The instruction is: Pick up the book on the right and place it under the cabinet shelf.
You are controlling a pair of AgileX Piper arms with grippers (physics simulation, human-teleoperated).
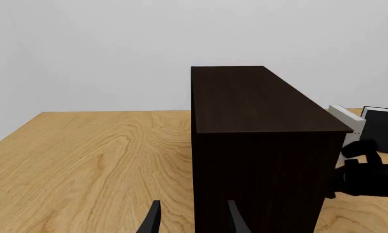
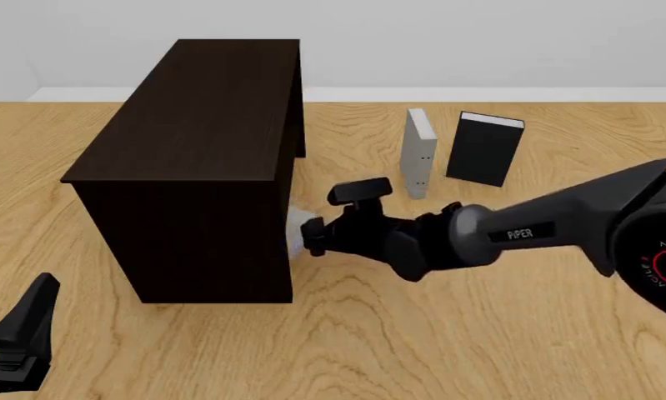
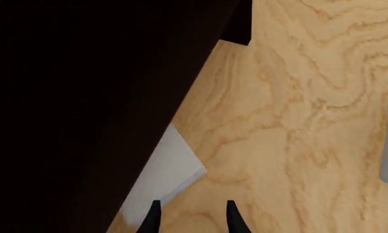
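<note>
Right gripper sits at the right-hand open side of the cabinet shelf, low, near the table. The book lies flat, mostly tucked under the cabinet; one pale corner pokes out beside the dark side panel in the right wrist view, and a small pale patch shows at the cabinet's edge in the front view. Right jaws appear parted, tips just short of the book's exposed corner, and seem to hold nothing, though contact is hard to judge. Left gripper idles near the table's near left, jaws apart and empty. Other grey book and black book stand upright behind the arm, well apart from the cabinet. Judgement: placement nearly complete. To finish well, draw the right arm back straight and low, away from the opening, without dragging the book out or swinging into the two standing books.
</note>
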